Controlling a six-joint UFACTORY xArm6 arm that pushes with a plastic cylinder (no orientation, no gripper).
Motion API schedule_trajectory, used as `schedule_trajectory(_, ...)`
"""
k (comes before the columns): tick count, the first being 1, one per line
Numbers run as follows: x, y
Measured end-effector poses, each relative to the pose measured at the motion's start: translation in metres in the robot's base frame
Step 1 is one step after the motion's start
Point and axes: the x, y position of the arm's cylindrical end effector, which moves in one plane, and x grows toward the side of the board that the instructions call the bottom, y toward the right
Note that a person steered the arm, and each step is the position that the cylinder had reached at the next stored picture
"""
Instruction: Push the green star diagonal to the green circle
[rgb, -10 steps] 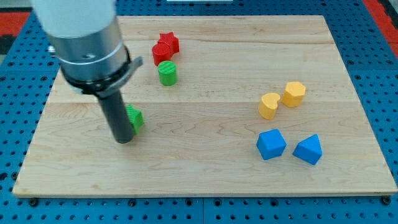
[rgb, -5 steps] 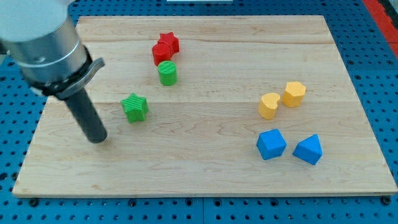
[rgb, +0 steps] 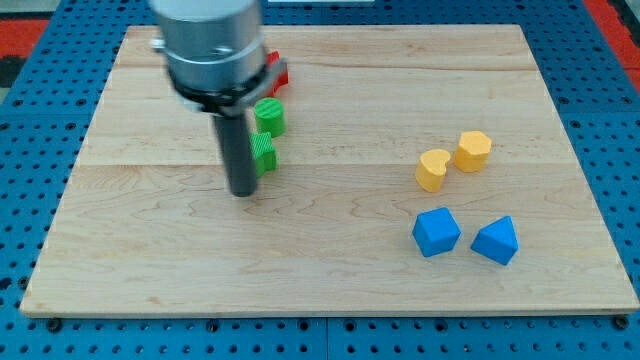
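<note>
My tip (rgb: 243, 190) is down on the board (rgb: 330, 270), left of centre, no gripper on this rig, just the rod. Green star (rgb: 263, 152) sits just right of the rod, touching or nearly touching it, its left side hidden behind the rod. Green circle (rgb: 269, 117) is directly above the star toward the top edge, very close, can't tell if they touch. Star is roughly below the circle, slightly left. Red blocks (rgb: 279, 76) are above the circle near the top edge, mostly covered by the arm body; shapes can't be made out. Right half of the board: yellow heart (rgb: 433, 170) with a yellow hexagon (rgb: 473, 151) just up and right of it, near touching. Below them two blue blocks, one (rgb: 436, 232) under the heart, the other (rgb: 496, 241) to its right, toward the bottom-right corner
</note>
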Motion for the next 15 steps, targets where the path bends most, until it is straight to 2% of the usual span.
schedule_trajectory(1, -0.007, -0.002)
schedule_trajectory(3, -0.034, 0.073)
schedule_trajectory(4, -0.025, 0.076)
schedule_trajectory(6, -0.025, -0.013)
schedule_trajectory(7, -0.038, -0.018)
schedule_trajectory(8, -0.049, -0.001)
schedule_trajectory(9, -0.048, 0.048)
schedule_trajectory(12, -0.046, 0.101)
schedule_trajectory(13, 0.009, 0.092)
schedule_trajectory(14, 0.074, 0.111)
schedule_trajectory(15, 0.135, 0.160)
